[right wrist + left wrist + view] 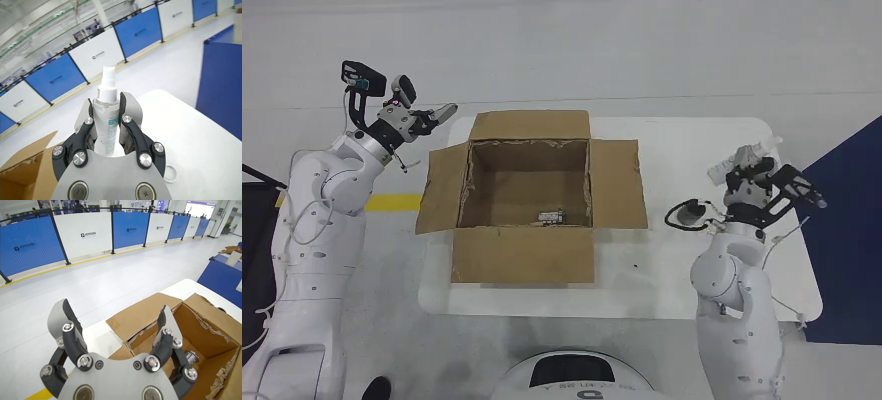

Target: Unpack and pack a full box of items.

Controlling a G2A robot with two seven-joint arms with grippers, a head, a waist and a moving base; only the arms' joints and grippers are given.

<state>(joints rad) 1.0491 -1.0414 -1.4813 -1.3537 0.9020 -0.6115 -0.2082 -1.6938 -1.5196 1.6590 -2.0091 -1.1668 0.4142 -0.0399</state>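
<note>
Your right gripper (pixel 106 106) is clamped on a clear spray bottle (pixel 105 117). Its two fingers press the bottle's body from either side, and the white pump top sticks out past the fingertips. In the top view, that gripper (pixel 764 172) and the bottle (pixel 745 156) are over the right part of the white table (pixel 692 280), well to the right of the cardboard box (pixel 530 195).

Your left gripper (pixel 115 303) holds nothing and its fingers are spread wide apart. From above, it (pixel 435 115) sits at the far left corner of the table, just beyond the box's left flap and apart from it.

The box stands on the left part of the table with all four flaps folded outward. On its floor lies one small metal item (pixel 551 216), close to the near wall and a little right of centre. The left wrist view shows the same item (pixel 191 356) down inside the box (pixel 198 321), past the gripper's finger.

A small pale ring (pixel 170 176) lies flat on the table, near your right gripper.
</note>
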